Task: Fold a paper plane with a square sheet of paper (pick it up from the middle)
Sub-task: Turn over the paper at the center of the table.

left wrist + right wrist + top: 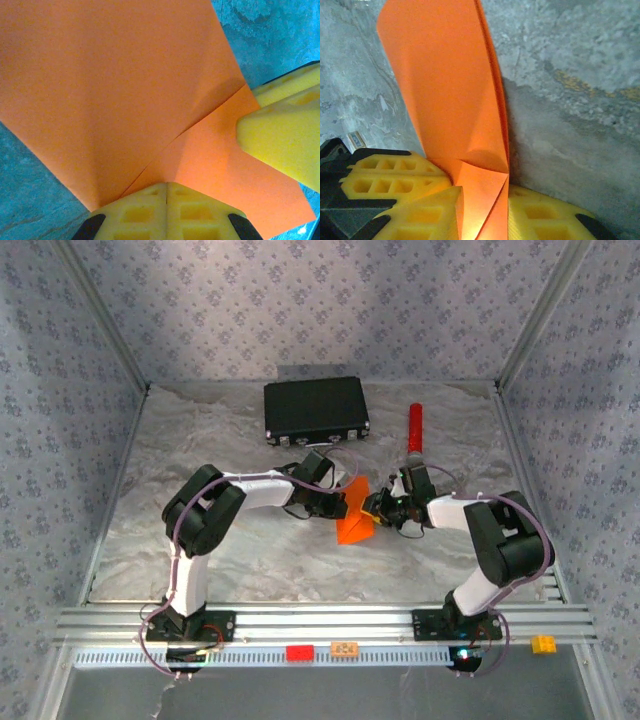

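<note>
Creased orange square sheet of paper (355, 528) in the tight pinch of left fingers (140, 215) and right fingers (545, 216)

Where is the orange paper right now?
Overhead, the orange paper is mid-table, nearer us than the black case, between the left fingers, which pinch its edge, and the right fingers.

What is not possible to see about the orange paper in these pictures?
- Top external: creases on the orange paper are too small.
- Left wrist: its top is cut off by the frame edge.
- Right wrist: whether the right gripper pinches it, cut off by the bottom edge.
</note>
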Robot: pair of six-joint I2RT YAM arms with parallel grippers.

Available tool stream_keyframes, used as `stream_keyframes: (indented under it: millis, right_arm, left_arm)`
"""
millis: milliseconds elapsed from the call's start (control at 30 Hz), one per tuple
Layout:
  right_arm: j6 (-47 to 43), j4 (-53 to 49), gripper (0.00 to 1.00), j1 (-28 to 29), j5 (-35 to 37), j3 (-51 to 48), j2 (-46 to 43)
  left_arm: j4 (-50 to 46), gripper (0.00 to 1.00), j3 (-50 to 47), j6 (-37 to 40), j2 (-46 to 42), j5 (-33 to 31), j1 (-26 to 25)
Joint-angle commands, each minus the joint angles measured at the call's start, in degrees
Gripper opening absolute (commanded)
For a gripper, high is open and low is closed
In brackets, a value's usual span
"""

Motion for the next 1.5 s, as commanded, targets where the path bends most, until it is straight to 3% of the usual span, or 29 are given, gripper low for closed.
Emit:
stream_keyframes:
  millis: [0,733,1000,1267,1467]
  right_arm:
    - [0.57,2.95,0.26,-0.53,-1.49,-1.07,1.12]
    - [1.12,7.26,0.13,-1.67,-2.72,-2.8,2.38]
    - [1.16,7.03,0.09,-1.61,-2.73,-3.07,1.01]
    - [-3.58,-2.78,0.09,-1.59,1.08,-0.61,-5.54]
    - [-9.65,-19.14,0.09,-0.42,11.2,3.91,-12.56]
  left_arm:
    - [-4.49,0.03,-1.98,-0.11,0.27,-0.27,-0.32]
    - [-4.74,0.04,-1.89,-0.2,-0.86,-0.11,-0.33]
    - [-5.68,0.11,-1.44,-0.29,-3.73,-0.3,-0.32]
    - [-4.76,0.2,-3.58,-1.59,-10.13,-4.97,-0.37]
    - [-4.18,0.24,-5.09,-2.85,-16.63,-9.51,-0.33]
